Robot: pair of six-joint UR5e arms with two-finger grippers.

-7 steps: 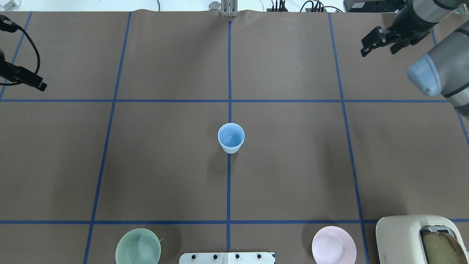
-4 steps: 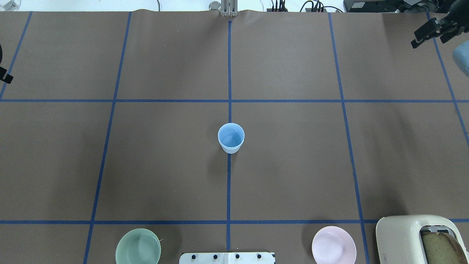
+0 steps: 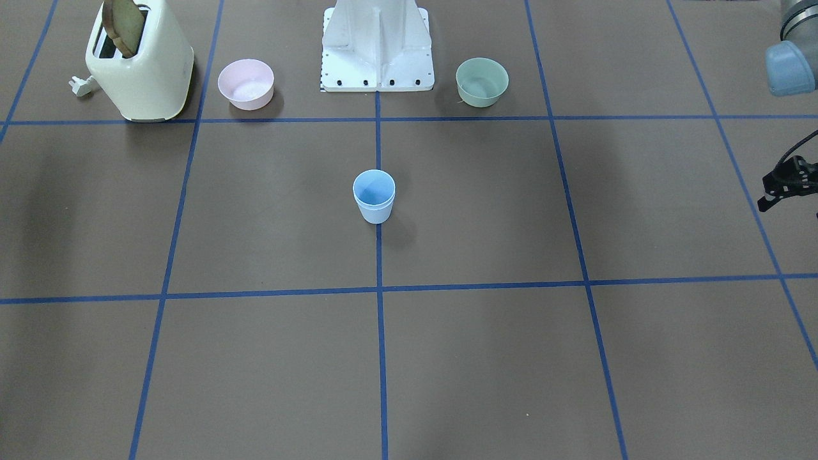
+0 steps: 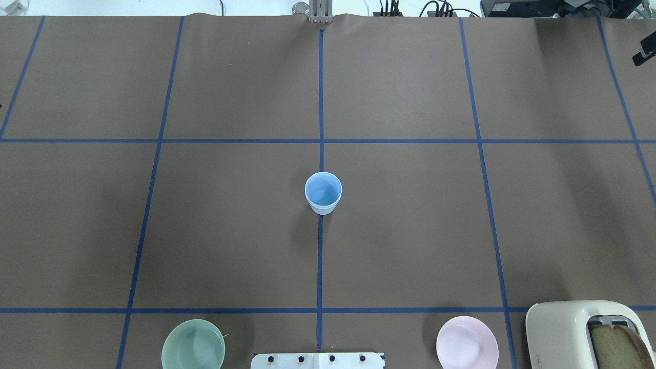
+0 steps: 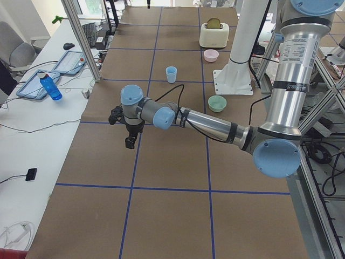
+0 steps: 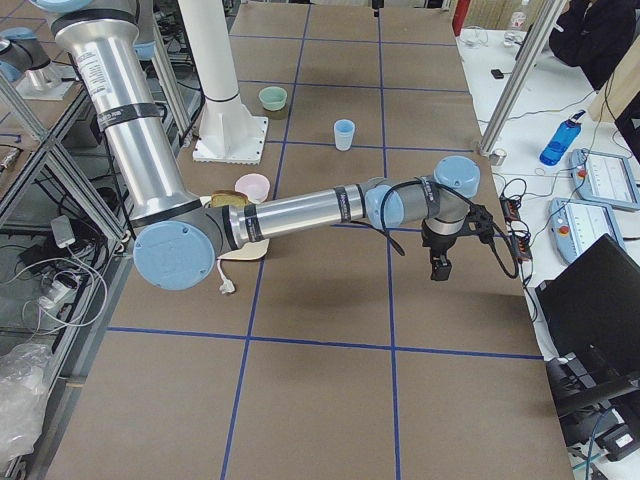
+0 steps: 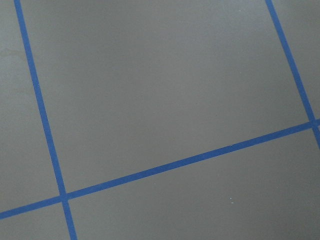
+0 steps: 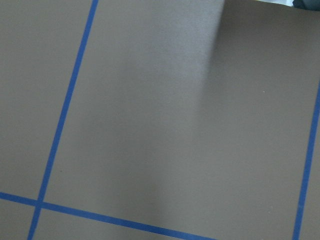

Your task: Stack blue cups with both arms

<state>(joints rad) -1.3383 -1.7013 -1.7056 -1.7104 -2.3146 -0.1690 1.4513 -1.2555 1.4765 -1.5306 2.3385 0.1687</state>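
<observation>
2 blue cups [image 3: 374,199] nested upright; L tool [image 5: 129,142], R tool [image 6: 438,267]: can't tell spread.

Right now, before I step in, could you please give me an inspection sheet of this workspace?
Surface: brown paper table cover with blue tape grid, flat.
Job's things: two light-blue plastic cups, apparently nested, upright on the centre line.
Clutter: mint-green bowl, pink bowl, cream toaster holding a bread slice, along the robot's edge.
Grippers: left gripper and right gripper over opposite table ends, nothing seen in them; open or shut, cannot tell.
Cables: black cable at the left wrist; toaster's plug loose on the table.
Surroundings: white side bench, blue bottle, a person.
</observation>
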